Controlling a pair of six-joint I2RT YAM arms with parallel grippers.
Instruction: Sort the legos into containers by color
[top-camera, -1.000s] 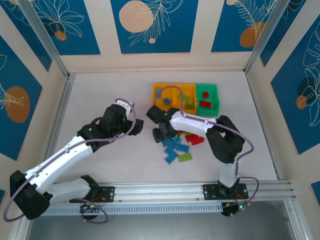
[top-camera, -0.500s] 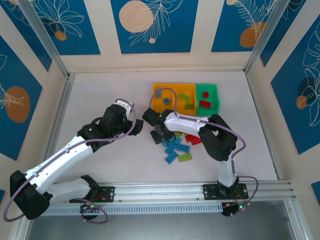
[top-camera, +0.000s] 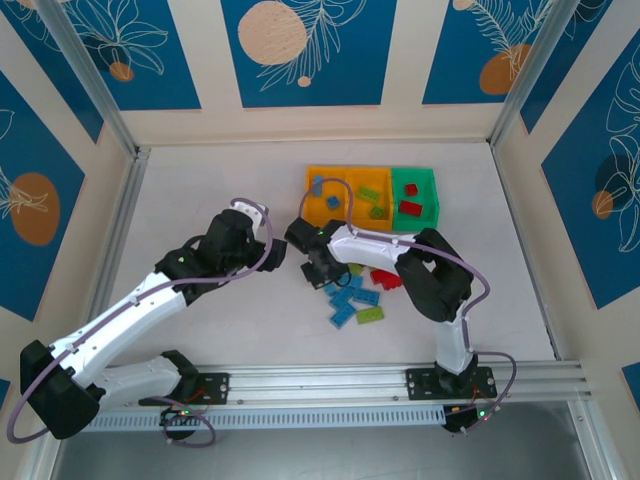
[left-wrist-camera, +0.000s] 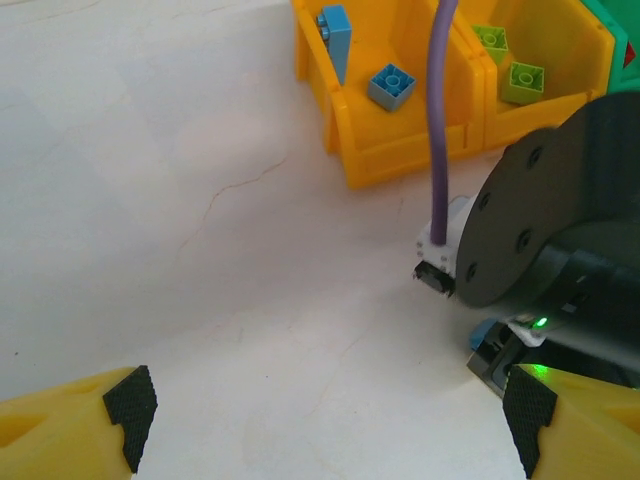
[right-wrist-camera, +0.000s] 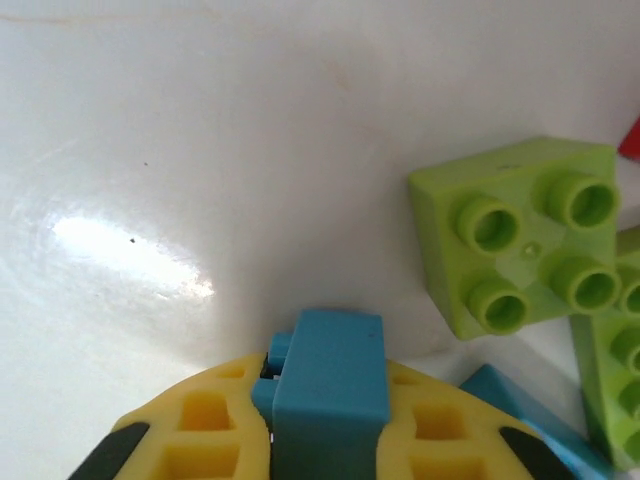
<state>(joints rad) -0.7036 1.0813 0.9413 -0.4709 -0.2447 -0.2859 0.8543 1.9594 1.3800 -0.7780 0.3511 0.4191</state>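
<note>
— How was the table?
— The white table (top-camera: 190, 190) was bare on the left, walled on three sides. The containers (top-camera: 372, 170) stood far middle, loose legos (top-camera: 358, 298) just before them.
— The grippers?
— The right gripper (right-wrist-camera: 325, 420) pinched a blue lego (right-wrist-camera: 330, 370) beside a green lego (right-wrist-camera: 510, 240); the left gripper (left-wrist-camera: 330, 410) hung wide open nearby.

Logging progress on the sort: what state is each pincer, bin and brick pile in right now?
Left pincer: open, empty.
Right pincer: shut on a blue brick.
Left yellow bin: holds two blue bricks.
Middle yellow bin: holds green bricks.
Green bin: holds red bricks.
Loose bricks: unsorted on the table.
</note>
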